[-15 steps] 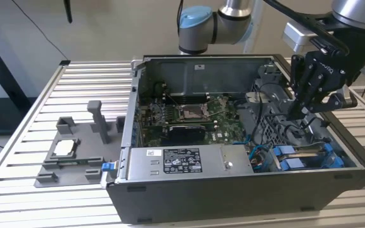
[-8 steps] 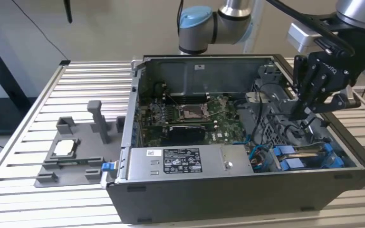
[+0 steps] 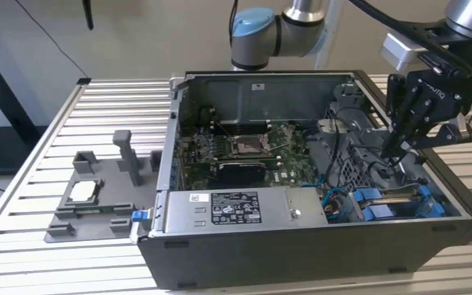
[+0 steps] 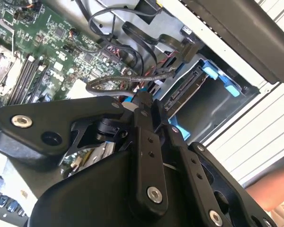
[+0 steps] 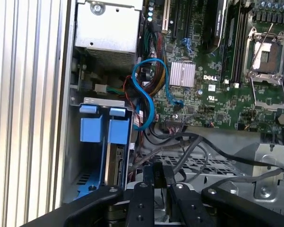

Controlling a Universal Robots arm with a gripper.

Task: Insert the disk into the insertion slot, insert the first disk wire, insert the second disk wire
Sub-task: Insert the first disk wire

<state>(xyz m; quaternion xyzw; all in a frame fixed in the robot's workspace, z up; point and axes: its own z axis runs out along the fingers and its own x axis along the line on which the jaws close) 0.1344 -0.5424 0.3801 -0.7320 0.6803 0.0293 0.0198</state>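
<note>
The disk (image 3: 394, 198) in its blue carrier sits inside the insertion slot (image 3: 359, 169), the grey perforated cage at the case's front corner on the exterior view's right. Its blue end tabs (image 5: 104, 130) and connector edge (image 4: 187, 90) appear in both wrist views. My black gripper (image 3: 398, 147) hangs over the cage, just behind the disk, with its fingers (image 5: 154, 172) nearly closed, most likely on something thin that I can't make out. A grey braided wire (image 4: 128, 78) runs just past the fingertips (image 4: 143, 99). A blue cable (image 5: 150, 106) loops loose beside the cage.
The open computer case (image 3: 302, 246) lies on a slatted table (image 3: 23, 246). The motherboard with its CPU socket (image 3: 244, 146) fills the middle, and the grey power-supply box (image 3: 236, 209) is at the front. A grey fixture (image 3: 96, 196) stands on the exterior view's left.
</note>
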